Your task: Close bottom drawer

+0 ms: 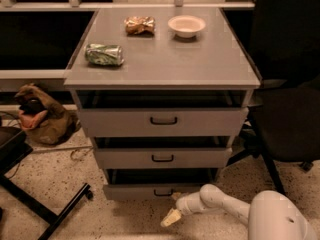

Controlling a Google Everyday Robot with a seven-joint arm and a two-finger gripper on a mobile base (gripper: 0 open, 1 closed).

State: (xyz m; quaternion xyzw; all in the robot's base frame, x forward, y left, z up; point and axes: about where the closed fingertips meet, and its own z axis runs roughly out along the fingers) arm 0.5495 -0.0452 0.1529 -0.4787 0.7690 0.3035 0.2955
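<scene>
The bottom drawer is the lowest of three grey drawers in a grey cabinet; its short front panel stands pulled out a little, with a small dark loop handle. A dark gap shows above the panel. My gripper is at the end of the white arm, low near the floor, just below and to the right of the handle, in front of the drawer's panel. It looks apart from the panel.
The middle drawer and top drawer are also slightly open. On the cabinet top lie a crushed green can, a snack bag and a white bowl. A black chair stands right; a brown bag and black stand legs left.
</scene>
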